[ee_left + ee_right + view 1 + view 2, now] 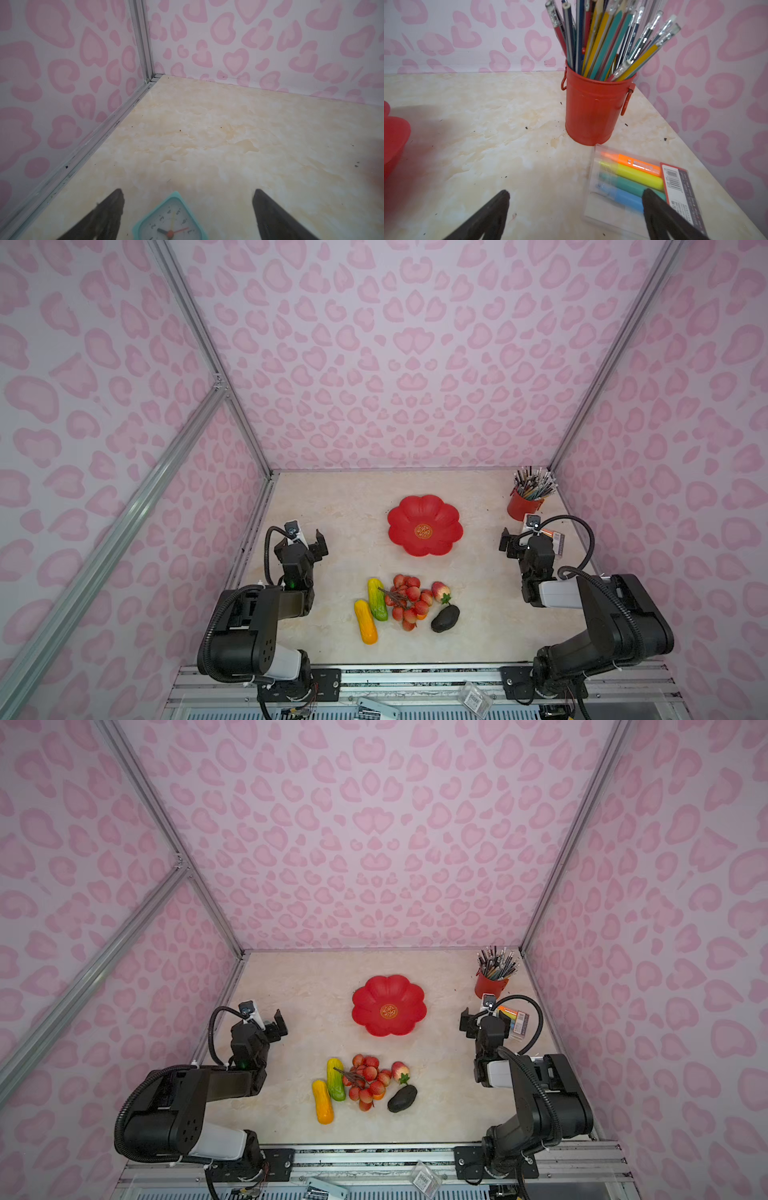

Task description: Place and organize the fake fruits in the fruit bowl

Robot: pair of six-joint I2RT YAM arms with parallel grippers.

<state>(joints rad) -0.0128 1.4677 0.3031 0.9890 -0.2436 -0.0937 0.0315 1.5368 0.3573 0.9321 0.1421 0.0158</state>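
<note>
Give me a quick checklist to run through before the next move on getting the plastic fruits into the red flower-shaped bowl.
1. Glossy red scalloped fruit bowl free to receive: ok, nothing in it.
2. Left gripper open and empty: ok.
3. Right gripper open and empty: ok.
4. Clean single grasp possible: not ok; the red berry cluster on brown stem lies against the yellow-green oblong plastic fruit.
5. Pale marble-look table between that pile and the bowl unobstructed: ok.
6. Left gripper's clearance above the teal square clock: cannot tell.
</note>
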